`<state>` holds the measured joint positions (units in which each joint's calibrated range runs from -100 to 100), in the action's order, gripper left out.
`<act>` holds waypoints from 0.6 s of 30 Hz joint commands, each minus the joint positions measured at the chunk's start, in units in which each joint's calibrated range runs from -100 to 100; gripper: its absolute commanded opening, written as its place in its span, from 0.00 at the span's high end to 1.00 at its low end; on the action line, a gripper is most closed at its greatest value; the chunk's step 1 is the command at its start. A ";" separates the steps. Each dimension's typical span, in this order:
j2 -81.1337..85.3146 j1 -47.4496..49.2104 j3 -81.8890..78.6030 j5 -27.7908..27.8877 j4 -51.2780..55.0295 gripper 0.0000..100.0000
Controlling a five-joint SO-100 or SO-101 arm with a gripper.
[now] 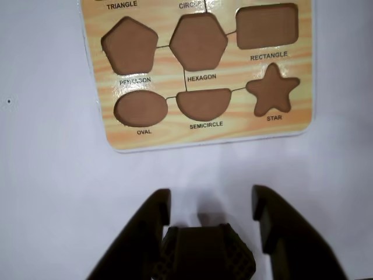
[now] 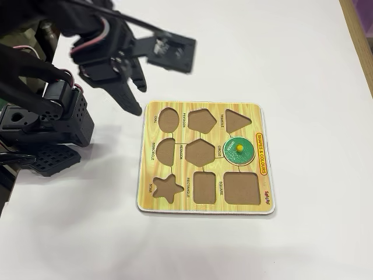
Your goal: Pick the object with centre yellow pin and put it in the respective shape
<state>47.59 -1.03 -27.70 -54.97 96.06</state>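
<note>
The green disc [image 2: 239,148] with its little yellow knob is sitting in the round hole [image 2: 227,149] of the yellow shape board [image 2: 204,116], right of centre in the fixed view, just beside the word CIRCLE. It looks flat and seated, its pale rim meeting the edge of the cutout all round, so by my reckoning the placing is as good as done. Being round, the disc has no long axis to fuss over; only the knob in the middle matters for any grip. Now the claw [image 2: 135,96]: it hangs in the upper left of the fixed view, off the board's left edge, its dark fingertips pointing down toward the corner by the oval hole [image 2: 168,119]. So the disc lies to the right and a little lower in that frame, across the board, well apart from the claw. In the wrist view the claw [image 1: 211,204] comes in from the bottom edge with its two jaws spread and nothing between them: empty, released. That camera sees the pentagon, hexagon, oval, semicircle and star holes, all bare, and only the cut-off CIRCLE label at the top edge; the disc itself is out of its sight. If anything remains, it seems to be backing away clear.
</note>
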 commanded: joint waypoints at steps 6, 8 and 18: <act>21.28 0.25 -10.70 -0.16 -0.55 0.84; 25.88 0.25 -12.68 -0.16 -0.55 0.84; 50.48 0.05 -21.58 -0.16 -0.55 0.84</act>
<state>91.24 -0.37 -48.11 -55.28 96.14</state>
